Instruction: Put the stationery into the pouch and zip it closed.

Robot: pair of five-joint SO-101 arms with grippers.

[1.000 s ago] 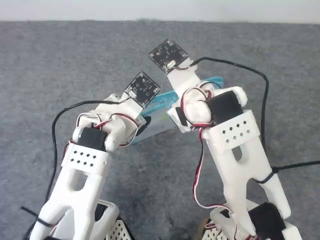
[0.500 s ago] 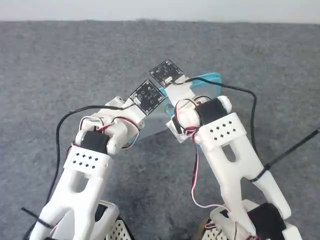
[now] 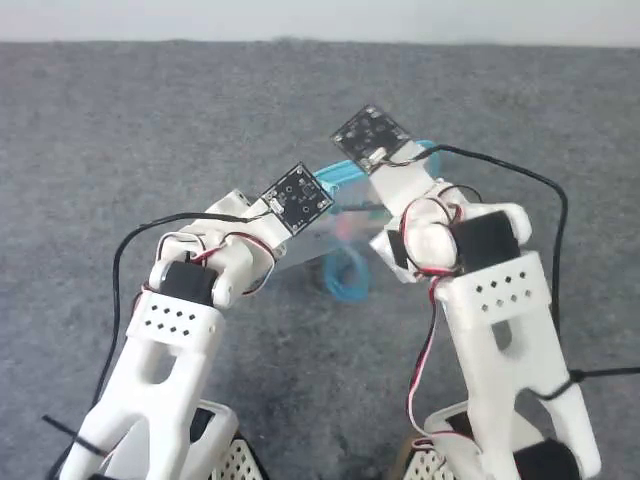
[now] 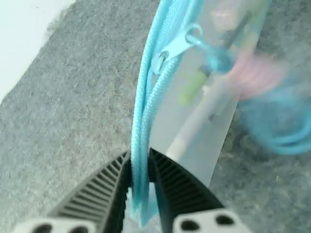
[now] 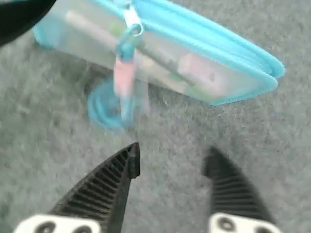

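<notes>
Left wrist view shows the left pincer [image 4: 140, 154] clamped on the pouch [image 4: 206, 104] edge; right wrist view, the right pincer [image 5: 173, 153] apart.

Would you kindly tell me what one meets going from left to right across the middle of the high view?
The white left arm → turquoise cord loop → white right arm.

High: fixed above the near side, looking down and away. Wrists: close, facing down. Shared everywhere: clear, blue-zippered plastic pouch [image 5: 194, 68].
</notes>
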